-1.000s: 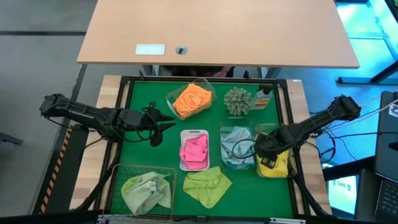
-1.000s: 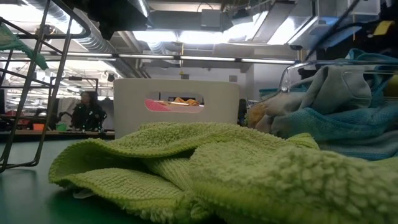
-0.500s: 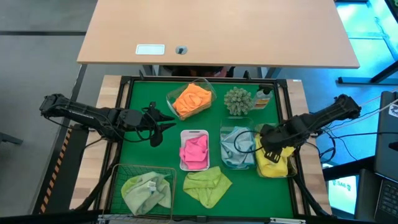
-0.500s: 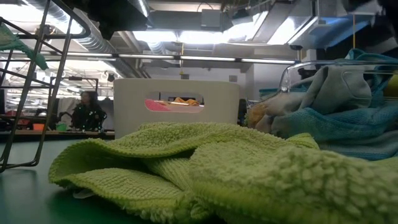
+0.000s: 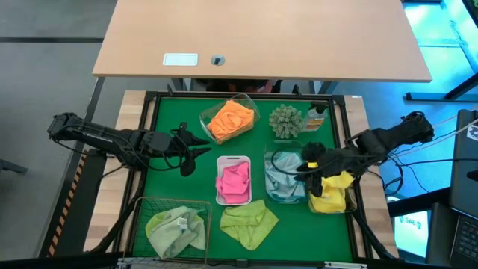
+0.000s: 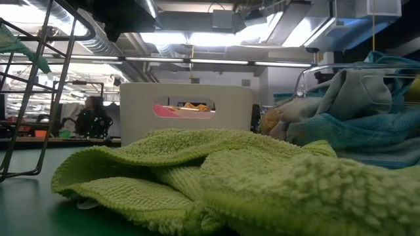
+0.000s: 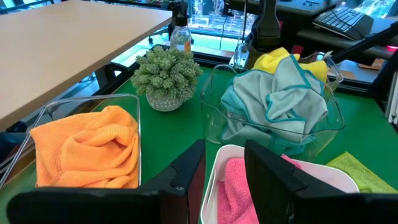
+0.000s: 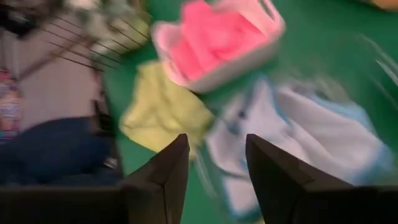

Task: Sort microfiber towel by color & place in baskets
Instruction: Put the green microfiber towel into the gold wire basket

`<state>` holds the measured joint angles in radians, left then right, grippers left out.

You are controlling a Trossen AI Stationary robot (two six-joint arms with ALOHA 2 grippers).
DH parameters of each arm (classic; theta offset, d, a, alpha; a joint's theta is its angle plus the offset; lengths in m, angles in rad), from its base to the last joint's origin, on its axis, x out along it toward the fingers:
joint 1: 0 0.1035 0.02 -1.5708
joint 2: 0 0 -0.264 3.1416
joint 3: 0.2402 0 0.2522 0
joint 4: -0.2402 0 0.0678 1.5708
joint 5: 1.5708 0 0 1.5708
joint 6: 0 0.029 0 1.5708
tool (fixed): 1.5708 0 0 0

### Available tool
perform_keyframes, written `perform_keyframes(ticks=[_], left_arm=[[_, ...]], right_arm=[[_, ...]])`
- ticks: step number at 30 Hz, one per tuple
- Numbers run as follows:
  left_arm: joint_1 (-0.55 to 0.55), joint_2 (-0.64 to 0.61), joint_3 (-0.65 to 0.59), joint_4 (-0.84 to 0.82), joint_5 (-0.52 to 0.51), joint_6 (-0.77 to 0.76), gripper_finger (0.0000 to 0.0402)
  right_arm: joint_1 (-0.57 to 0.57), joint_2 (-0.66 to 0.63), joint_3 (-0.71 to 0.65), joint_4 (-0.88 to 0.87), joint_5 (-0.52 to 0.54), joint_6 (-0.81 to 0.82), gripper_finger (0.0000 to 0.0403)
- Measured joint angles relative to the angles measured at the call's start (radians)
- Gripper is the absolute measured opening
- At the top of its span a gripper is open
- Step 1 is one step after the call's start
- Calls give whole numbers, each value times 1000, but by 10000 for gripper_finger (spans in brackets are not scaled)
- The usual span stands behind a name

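The right gripper [image 5: 308, 161] hung empty above the clear tub [image 5: 284, 196] of teal towels [image 5: 282, 179], fingers spread. The left gripper [image 5: 200, 148] waited open beside the white tray [image 5: 233, 159]. 1 lime towel [image 5: 249, 223] lay loose on the mat.

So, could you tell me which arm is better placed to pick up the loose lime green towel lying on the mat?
Probably the right. Its end effector is open over the teal-blue towel tub, and its wrist view looks down on the loose lime green towel. The left end effector waits open farther away, beyond the white tray.
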<state>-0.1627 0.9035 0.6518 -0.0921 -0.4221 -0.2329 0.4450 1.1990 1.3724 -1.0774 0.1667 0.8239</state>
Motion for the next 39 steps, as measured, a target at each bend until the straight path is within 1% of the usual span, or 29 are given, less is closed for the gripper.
perform_keyframes(ticks=[3,7,12,18,20,23,31,39], left_arm=[[0,0,0,0,0,0,106],[0,0,0,0,0,0,106],[0,0,0,0,0,0,106],[0,0,0,0,0,0,106],[0,0,0,0,0,0,106],[0,0,0,-1,0,0,106],[0,0,1,-5,0,0,106],[0,0,1,-5,0,0,106]], right_arm=[[0,18,0,104,-1,-52,159],[1,62,0,196,-1,-100,159],[1,152,0,295,-6,-110,159],[3,292,0,393,-157,-162,159],[14,342,0,426,-177,-182,159],[32,416,0,468,-177,-230,159],[68,567,0,501,-176,-263,159],[86,680,-1,521,-175,-387,159]])
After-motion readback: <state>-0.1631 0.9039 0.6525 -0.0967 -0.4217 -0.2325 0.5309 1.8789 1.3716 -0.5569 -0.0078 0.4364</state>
